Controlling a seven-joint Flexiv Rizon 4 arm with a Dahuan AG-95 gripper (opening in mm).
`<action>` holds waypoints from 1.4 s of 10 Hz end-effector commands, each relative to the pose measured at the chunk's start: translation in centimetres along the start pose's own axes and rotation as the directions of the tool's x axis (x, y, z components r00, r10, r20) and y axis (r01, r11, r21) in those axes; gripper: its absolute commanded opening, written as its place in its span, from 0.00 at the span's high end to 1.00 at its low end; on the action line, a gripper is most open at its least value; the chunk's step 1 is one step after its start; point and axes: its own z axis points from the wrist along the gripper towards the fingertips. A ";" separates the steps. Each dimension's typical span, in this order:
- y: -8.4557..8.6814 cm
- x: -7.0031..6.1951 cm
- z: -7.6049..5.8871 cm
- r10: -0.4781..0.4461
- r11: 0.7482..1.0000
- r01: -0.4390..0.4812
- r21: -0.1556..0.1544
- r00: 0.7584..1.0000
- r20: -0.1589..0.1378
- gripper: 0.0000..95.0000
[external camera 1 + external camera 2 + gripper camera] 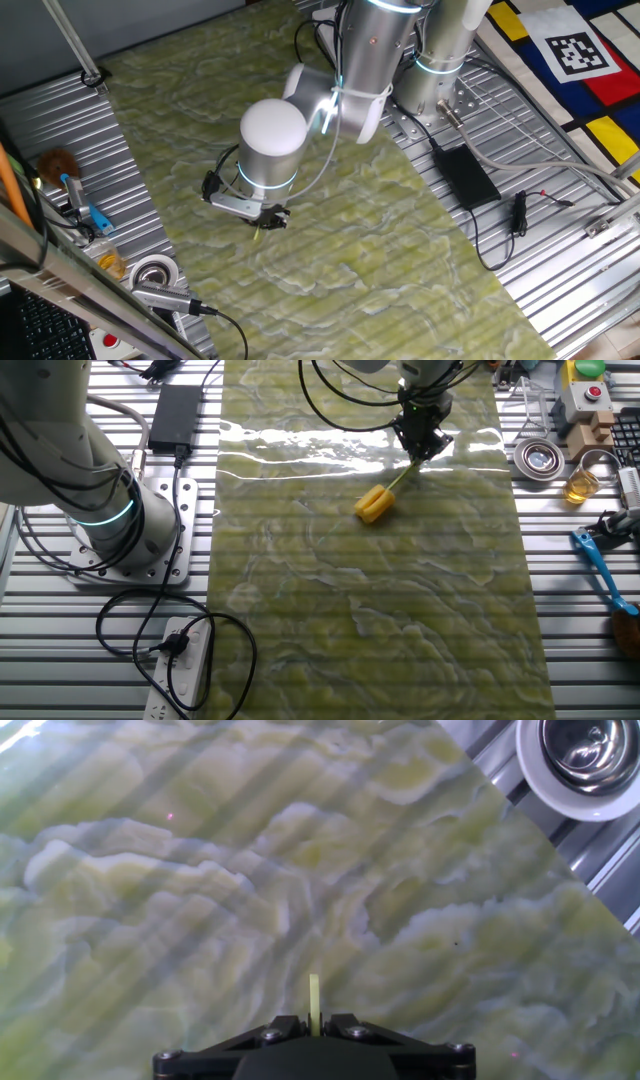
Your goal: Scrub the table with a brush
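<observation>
The brush has a chunky yellow head (373, 505) that rests on the green-yellow marbled table (380, 620), and a thin yellow-green handle (400, 478) that slants up into my gripper (420, 452). The gripper is shut on the handle's end. In the hand view the handle tip (314, 998) sticks out between the two black fingers (283, 1027), over the table (200, 900). In one fixed view the gripper (268, 215) sits low over the table (400, 250) under the arm's white wrist, and only a sliver of the handle (258, 233) shows; the head is hidden.
A metal bowl (538, 457), a jar of amber liquid (581, 484) and a blue-handled tool (598, 563) lie on the ribbed grey panel beside the table. A black power brick (176, 412) and cables lie on the other side by the arm base (120, 530). The metal bowl also shows in the hand view (585, 760).
</observation>
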 end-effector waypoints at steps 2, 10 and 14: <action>-0.6 0.1 -0.4 -0.042 0.999 0.042 0.007 0.999 0.003 1.00; 0.6 -0.9 0.0 0.243 0.968 -0.244 -0.058 0.970 -0.028 1.00; 0.6 -1.1 -0.4 0.413 0.888 -0.424 -0.176 0.905 -0.097 1.00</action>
